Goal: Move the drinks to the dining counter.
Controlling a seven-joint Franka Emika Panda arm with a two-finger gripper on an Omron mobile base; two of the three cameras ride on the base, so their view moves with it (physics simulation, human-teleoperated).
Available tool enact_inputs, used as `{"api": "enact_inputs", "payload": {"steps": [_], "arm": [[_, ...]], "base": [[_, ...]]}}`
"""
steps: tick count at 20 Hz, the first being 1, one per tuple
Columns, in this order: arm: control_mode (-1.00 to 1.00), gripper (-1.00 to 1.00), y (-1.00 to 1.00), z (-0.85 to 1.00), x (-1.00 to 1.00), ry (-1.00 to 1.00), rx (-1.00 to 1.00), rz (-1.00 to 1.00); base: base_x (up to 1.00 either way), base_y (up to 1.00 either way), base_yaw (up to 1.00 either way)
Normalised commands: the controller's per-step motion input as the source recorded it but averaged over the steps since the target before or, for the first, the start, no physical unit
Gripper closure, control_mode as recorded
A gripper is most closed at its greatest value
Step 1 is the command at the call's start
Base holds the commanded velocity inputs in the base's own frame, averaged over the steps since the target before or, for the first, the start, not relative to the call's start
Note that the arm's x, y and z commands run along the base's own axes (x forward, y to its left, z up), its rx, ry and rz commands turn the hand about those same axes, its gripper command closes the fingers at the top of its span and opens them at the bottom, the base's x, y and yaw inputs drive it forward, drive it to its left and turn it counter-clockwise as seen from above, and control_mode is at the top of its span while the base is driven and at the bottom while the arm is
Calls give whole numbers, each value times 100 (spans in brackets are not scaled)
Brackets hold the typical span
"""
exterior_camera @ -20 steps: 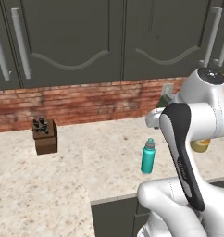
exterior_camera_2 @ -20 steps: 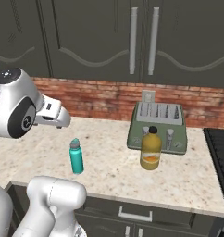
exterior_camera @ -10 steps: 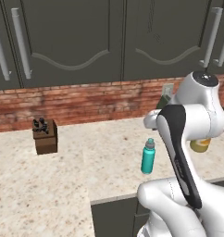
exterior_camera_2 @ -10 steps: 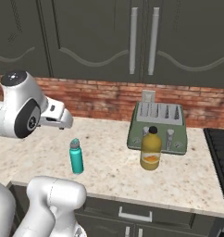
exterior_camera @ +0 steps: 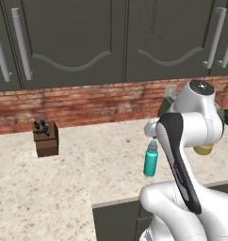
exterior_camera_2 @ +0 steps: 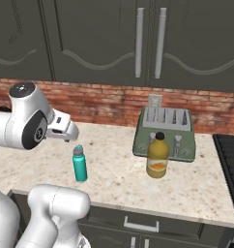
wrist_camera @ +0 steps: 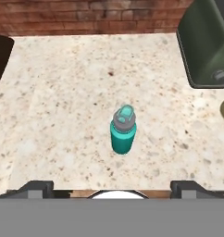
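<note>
The teal bottle stands upright on the beige speckled worktop, near its front edge, with its grey cap on. In the hand view it sits in the middle of the picture, seen from above, with bare stone all round it and nothing touching it. In the left base view the same bottle shows just left of the arm's dark-striped link, and in the right base view it stands below and a little right of the white wrist.

The pincer hangs above the bottle with its jaws spread wide and nothing between them; the two dark fingertips rise far apart at the bottom of the hand view, one to each side of the bottle and clear of it.

To the bottle's right, well apart from it, the yellow-orange juice bottle with its black cap stands upright just in front of a green toaster. The toaster stands near the brick wall. Far to the left on the same worktop, a small brown block holding dark items stands near the wall. Dark cabinet doors with long grey handles hang above the bricks.
</note>
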Motion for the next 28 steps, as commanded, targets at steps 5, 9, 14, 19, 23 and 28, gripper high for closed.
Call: {"api": "enact_inputs", "payload": {"steps": [5, 9, 14, 19, 23, 28], "arm": [[-100, -100, 0, -29, 0, 1, 0, -2], [-100, -100, -9, -28, 5, 0, 0, -2], [-100, -100, -3, -31, 11, 0, 0, -1], [-100, -100, -1, -30, 20, 0, 0, 0], [-100, -100, 0, -29, 23, 0, 0, 0], [-100, -100, 0, -21, 41, 0, 0, 0]], "base": [[0, 0, 0], [0, 0, 0], [0, 0, 0], [0, 0, 0], [0, 0, 0], [0, 0, 0]]}}
